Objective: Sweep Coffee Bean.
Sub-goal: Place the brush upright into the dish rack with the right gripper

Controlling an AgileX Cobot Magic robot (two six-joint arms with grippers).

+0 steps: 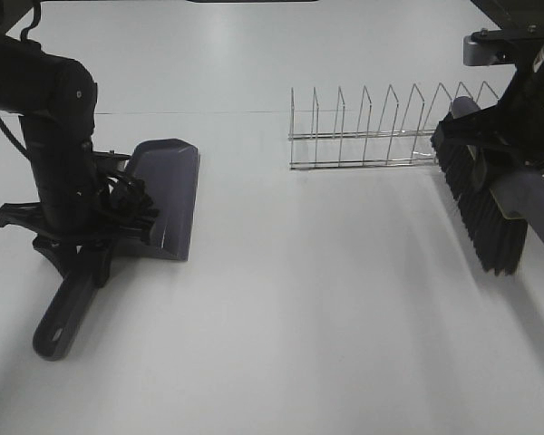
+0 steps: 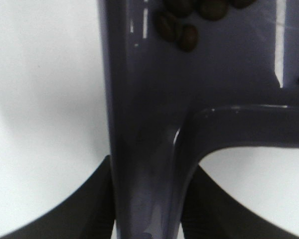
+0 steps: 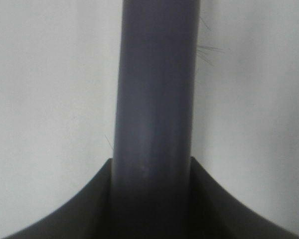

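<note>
My left gripper (image 1: 80, 243) is shut on the handle of the grey-purple dustpan (image 1: 168, 195), which lies flat on the white table at the left. In the left wrist view the dustpan (image 2: 154, 99) runs between my dark fingers (image 2: 84, 204), and several dark brown coffee beans (image 2: 182, 27) lie inside the pan. I see no beans in the high view. My right gripper (image 1: 508, 136) is shut on the grey handle (image 3: 154, 99) of the brush (image 1: 480, 213), whose black bristles hang over the table at the far right.
A wire dish rack (image 1: 381, 127) stands at the back, between centre and right, just left of the brush. The white table (image 1: 326, 299) stretches between the dustpan and the brush.
</note>
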